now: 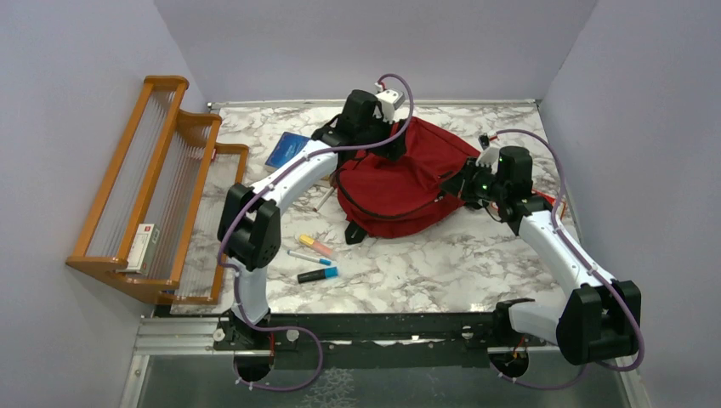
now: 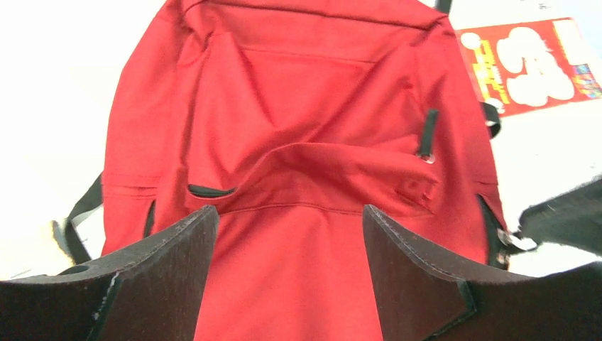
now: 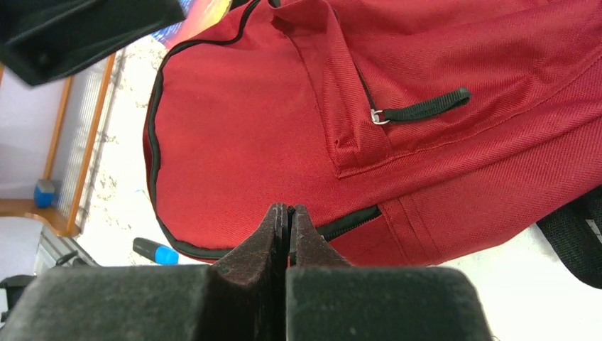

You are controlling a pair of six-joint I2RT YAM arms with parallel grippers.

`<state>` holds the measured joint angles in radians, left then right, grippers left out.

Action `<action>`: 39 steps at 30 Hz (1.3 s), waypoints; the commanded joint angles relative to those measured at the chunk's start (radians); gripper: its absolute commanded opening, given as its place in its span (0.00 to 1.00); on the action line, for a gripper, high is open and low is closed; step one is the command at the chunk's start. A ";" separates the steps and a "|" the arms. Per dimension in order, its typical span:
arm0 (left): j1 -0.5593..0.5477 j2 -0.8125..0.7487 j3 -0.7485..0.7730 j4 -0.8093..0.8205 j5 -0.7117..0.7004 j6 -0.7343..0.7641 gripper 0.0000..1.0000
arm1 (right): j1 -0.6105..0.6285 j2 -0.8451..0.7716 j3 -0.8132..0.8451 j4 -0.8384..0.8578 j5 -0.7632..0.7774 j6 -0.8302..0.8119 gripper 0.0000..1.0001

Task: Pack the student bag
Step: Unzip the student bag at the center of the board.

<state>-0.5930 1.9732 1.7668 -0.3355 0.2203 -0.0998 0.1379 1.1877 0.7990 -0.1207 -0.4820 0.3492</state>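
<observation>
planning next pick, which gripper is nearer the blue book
Left. The left gripper is over the student bag's far-left part, near the blue book; the right gripper is at the bag's right edge.

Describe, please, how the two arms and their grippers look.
Both the left arm and right arm have white links, black joints and a looping purple cable. The left gripper and right gripper carry dark, flat, wedge-shaped fingers.
</observation>
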 commanded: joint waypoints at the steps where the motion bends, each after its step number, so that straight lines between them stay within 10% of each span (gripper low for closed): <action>1: -0.019 -0.121 -0.203 0.212 0.170 0.000 0.76 | 0.005 -0.014 0.024 0.043 0.067 0.065 0.01; 8: -0.092 -0.202 -0.431 0.449 0.286 -0.024 0.75 | 0.005 0.006 0.042 0.028 0.065 0.126 0.01; 39: -0.204 -0.023 -0.260 0.448 0.347 0.009 0.44 | 0.005 -0.003 0.052 -0.010 0.054 0.165 0.01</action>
<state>-0.7803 1.9247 1.4624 0.1081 0.5304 -0.1032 0.1383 1.1969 0.8185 -0.1371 -0.4297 0.5014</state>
